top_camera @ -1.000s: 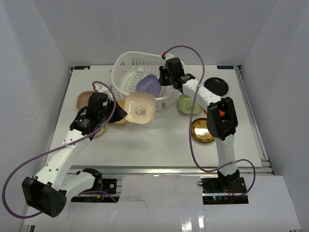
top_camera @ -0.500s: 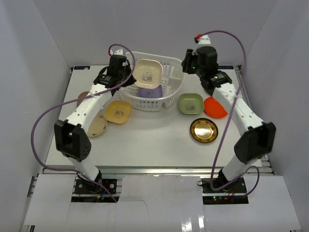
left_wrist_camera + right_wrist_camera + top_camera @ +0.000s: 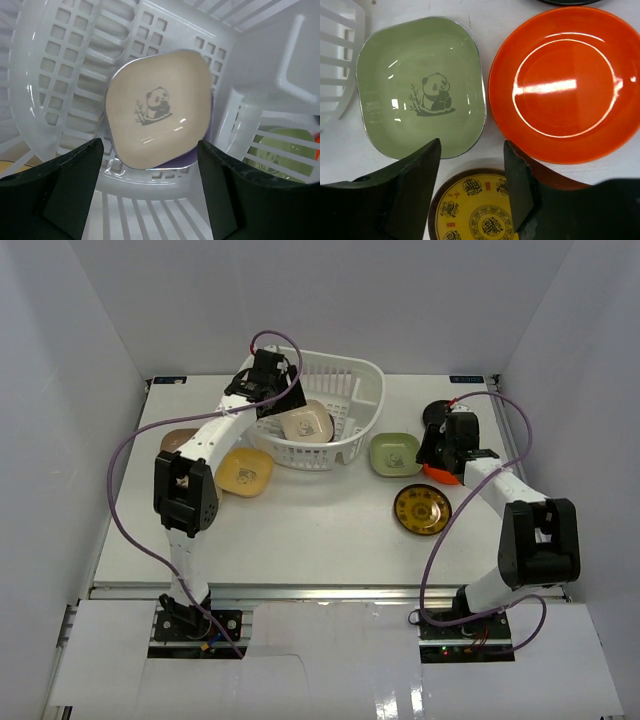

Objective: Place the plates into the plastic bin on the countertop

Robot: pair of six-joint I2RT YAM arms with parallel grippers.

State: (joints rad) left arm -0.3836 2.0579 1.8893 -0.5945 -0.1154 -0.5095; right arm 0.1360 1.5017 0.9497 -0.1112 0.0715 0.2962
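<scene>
A: Where are the plates at this moment?

B: The cream rounded-square plate (image 3: 157, 107) with a panda print lies inside the large white plastic lattice bin (image 3: 60, 60). It rests on top of a lavender plate (image 3: 172, 162), of which only an edge shows. The bin stands at 12 o'clock on the white counter (image 3: 320, 540). Outside the bin, at its 3 o'clock, is the green rounded-square plate (image 3: 420, 85). The round orange-red plate (image 3: 565, 80) is just beside the green one at 3 o'clock, and the round gold patterned plate (image 3: 480, 215) is near it at 6 o'clock. A yellow plate (image 3: 245, 470) and a brown plate (image 3: 178, 440) wait on the bin's 8 o'clock side.

A: And the end effectors?

B: The left end effector (image 3: 150, 145) hangs over the cream plate with its fingers wide apart, and it grips nothing. The right end effector (image 3: 472, 145) is also apart and empty, above the gap between the green and the orange-red.

A: How will such a plate handle?

B: I judge it stiff and light, but glossy, so slippery. It is shallow and lies flat, so the place to take it is the raised rim, with one finger inside and one outside, at the nearest edge. A weak pinch may let it slide or tilt. If it is ceramic, a fall could chip it.
</scene>
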